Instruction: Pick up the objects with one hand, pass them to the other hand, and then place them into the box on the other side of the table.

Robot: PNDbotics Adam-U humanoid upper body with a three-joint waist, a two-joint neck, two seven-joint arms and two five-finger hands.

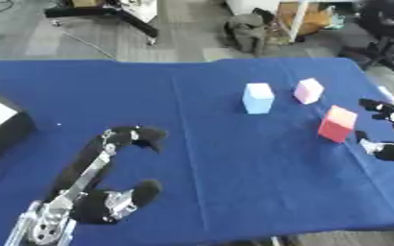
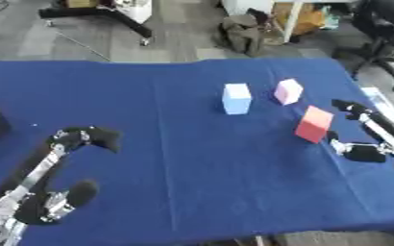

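No text, label, brand, number or sign can be read anywhere in either view. The faces of the blue block [image 1: 257, 97], the pink block [image 1: 308, 91] and the red block [image 1: 338, 123] are seen to be plain.

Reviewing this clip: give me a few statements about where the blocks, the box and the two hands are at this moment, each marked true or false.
1. Three blocks stand on the blue table: true. They are the light blue block, the pink block and the red block.
2. The left hand holds the light blue block: false. It is open over bare cloth, holding nothing.
3. The red block is the one nearest the right hand: true. That hand is open beside it.
4. The box sits at the table's right edge: false. It is at the left edge.
5. The pink block is already in the box: false. It stands on the cloth beside the light blue block.
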